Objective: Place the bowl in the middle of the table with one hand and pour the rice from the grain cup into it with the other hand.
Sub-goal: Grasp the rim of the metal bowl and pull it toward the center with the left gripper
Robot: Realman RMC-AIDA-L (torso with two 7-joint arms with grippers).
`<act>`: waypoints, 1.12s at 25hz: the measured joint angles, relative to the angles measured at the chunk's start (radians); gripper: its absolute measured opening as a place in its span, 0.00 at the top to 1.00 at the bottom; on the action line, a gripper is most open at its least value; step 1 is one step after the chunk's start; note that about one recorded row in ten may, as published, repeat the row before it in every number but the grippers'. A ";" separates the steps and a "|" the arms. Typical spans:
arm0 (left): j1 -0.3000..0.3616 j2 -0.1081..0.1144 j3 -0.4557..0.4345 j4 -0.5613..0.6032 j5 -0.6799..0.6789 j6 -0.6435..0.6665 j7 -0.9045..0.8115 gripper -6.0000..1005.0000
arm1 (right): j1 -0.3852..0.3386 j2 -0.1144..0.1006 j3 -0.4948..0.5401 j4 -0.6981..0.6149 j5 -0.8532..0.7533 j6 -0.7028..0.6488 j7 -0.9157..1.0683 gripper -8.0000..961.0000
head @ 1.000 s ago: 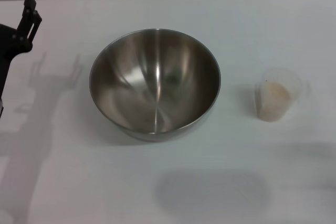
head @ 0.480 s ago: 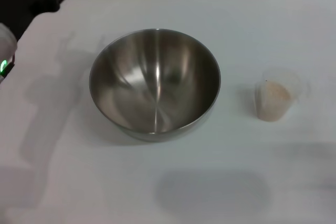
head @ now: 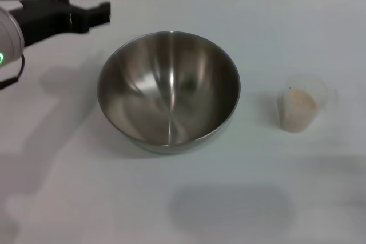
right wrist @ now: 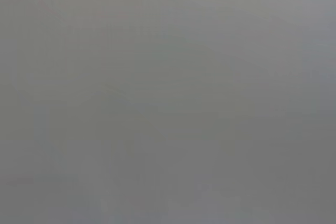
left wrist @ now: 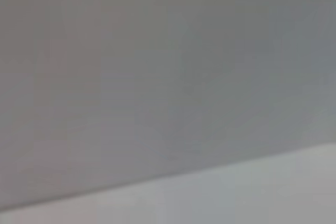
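Steel bowl (head: 168,91) sits upright on the white matte counter (head: 286,32), a bit left of centre in the head view. It is round, wide and deep, with a thin rim and a shiny brushed inside showing streaky reflections; nothing is in it. Its near wall casts a soft shadow on the counter.

Clear plastic cup (head: 302,110) stands upright to the right of the bowl, well apart from it. It is small, slightly tapered, with a faint lip at the rim. Its walls are hard to make out against the white counter. Rice (head: 298,112) fills the lower part, a pale beige heap sloping up toward one side; single grains too small to tell.

Left gripper (head: 97,14) is at the far left, above the counter beyond the bowl's left rim, apart from it. Black blocky body, pointing right. It is blurred, but the fingers are spread. The arm behind it is cut off by the frame edge, with a pale round housing and a green light.

The right arm is not seen in the head view. Left wrist view shows only a grey wall and a strip of counter; right wrist view is flat grey.
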 joint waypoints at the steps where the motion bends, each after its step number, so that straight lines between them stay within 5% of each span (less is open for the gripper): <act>1: -0.002 0.000 -0.006 0.005 -0.006 -0.012 0.004 0.19 | -0.001 0.000 -0.003 0.000 0.001 -0.001 0.000 0.13; 28: -0.095 -0.005 0.027 0.216 -0.023 -0.077 0.071 0.19 | 0.011 0.000 -0.018 0.001 0.002 -0.001 0.000 0.13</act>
